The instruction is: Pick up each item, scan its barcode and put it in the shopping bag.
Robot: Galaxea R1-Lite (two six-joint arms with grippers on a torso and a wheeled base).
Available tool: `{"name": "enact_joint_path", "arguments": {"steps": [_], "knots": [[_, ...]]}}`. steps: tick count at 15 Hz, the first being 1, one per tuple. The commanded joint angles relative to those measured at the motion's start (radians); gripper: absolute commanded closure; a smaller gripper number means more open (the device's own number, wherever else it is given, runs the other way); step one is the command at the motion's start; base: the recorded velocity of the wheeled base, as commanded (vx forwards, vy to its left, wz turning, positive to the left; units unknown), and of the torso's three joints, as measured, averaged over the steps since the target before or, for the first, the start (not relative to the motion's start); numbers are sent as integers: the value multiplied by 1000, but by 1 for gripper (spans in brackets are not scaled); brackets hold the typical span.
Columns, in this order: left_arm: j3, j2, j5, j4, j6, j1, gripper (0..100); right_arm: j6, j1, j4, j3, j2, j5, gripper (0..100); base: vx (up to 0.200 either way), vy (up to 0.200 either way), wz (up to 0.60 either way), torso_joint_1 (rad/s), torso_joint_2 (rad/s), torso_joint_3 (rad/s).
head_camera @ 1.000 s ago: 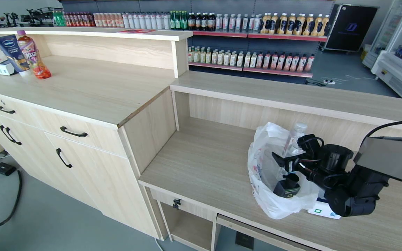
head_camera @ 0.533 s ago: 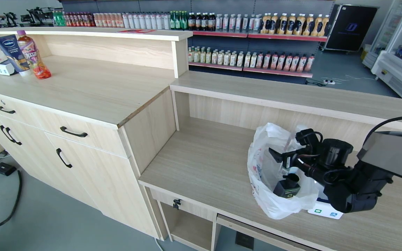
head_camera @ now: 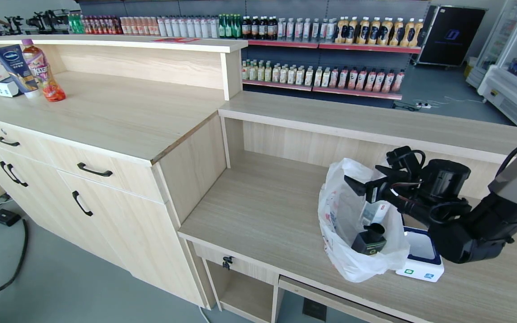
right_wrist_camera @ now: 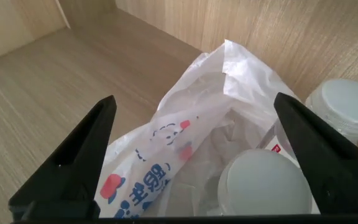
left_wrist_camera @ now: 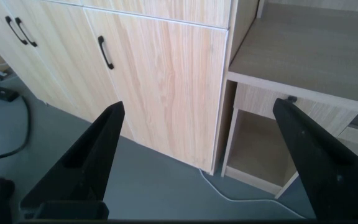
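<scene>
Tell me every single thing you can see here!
White plastic shopping bag: one, white with red and blue print, on the lower wooden counter.
White-capped clear bottles: two; one inside the bag, one at its far edge.
Dark black-capped bottle: one, inside the bag.
Blue-topped white box: one, on the counter against the bag.
Blue tube, pink drink bottle, small white box: one each, far end of the upper counter.
Shelved drink bottles: many, mixed colours, on the back shelves.
Right gripper: black, open, above the bag.
Left gripper: black, open, over the grey floor.
</scene>
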Motion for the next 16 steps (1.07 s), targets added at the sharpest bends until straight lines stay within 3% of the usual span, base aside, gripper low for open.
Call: {"name": "enact_joint_path", "arguments": {"steps": [1, 8, 10, 12, 14, 16], "knots": [[0, 0, 1, 0, 0, 0, 0, -29, 7, 22, 3, -136, 6, 0, 0, 0, 0, 0, 0, 0], [0, 0, 1, 0, 0, 0, 0, -218, -22, 111, 104, -513, 6, 0, 0, 0, 0, 0, 0, 0], [0, 0, 1, 0, 0, 0, 0, -261, -77, 144, 109, -605, 6, 0, 0, 0, -600, 7, -2, 5], [0, 0, 1, 0, 0, 0, 0, -259, -178, 322, 40, -697, -7, 0, 0, 0, -600, -2, 10, 0], [0, 0, 1, 0, 0, 0, 0, -204, -270, 539, -46, -799, -133, 0, 0, 0, -600, 15, 7, -2], [0, 0, 1, 0, 0, 0, 0, -95, -298, 714, -72, -883, -234, 0, 0, 0, -600, 0, 0, 2]]}}
